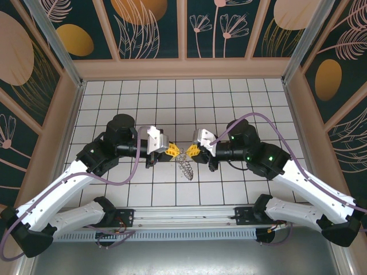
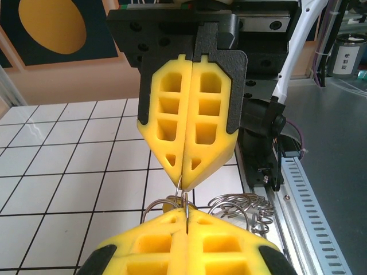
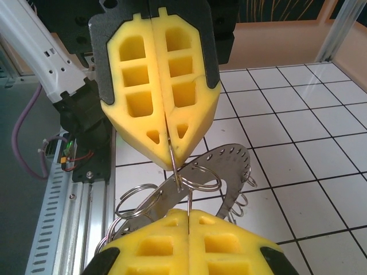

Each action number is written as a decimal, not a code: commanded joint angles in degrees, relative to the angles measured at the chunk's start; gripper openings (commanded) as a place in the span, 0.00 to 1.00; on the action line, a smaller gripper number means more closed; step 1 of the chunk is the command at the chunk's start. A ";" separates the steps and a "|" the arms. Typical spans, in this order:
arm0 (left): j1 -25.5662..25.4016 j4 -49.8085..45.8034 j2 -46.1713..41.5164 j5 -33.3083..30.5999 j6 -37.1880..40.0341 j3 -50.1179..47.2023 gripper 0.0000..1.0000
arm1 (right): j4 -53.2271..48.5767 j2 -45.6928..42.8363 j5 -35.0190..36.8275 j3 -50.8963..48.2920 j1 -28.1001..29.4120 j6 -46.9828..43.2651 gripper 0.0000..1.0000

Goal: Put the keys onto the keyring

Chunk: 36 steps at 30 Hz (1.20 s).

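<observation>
My two grippers meet tip to tip above the middle of the table. The left gripper (image 1: pixel 172 150) (image 2: pixel 186 216) is shut on a thin wire loop that rises from its seam. The right gripper (image 1: pixel 193 152) (image 3: pixel 189 213) is shut on another thin loop. Both loops belong to the keyring (image 1: pixel 186 167) (image 3: pixel 234 161), a grey perforated plate with several small wire rings along its rim. It hangs tilted between and below the fingertips (image 2: pixel 202 166). A sliver of tan metal, the key (image 2: pixel 166 204) by its colour, shows behind the loops, mostly hidden.
White tiled floor (image 1: pixel 172 97) spreads behind the grippers, walled in on three sides by low beige panels (image 1: pixel 183 69). A metal rail (image 1: pixel 183 216) with both arm bases runs along the near edge.
</observation>
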 commanded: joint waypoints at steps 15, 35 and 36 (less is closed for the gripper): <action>-0.15 0.35 -0.35 0.47 1.31 2.07 0.00 | -3.41 0.53 -2.80 3.73 0.38 -1.22 0.00; -0.12 -0.10 -0.36 0.56 1.44 2.06 0.00 | -1.72 1.70 -4.78 3.99 0.55 -1.97 0.00; -0.09 -0.10 -0.35 0.60 1.40 1.99 0.00 | -1.72 1.82 -4.92 4.04 0.58 -1.99 0.00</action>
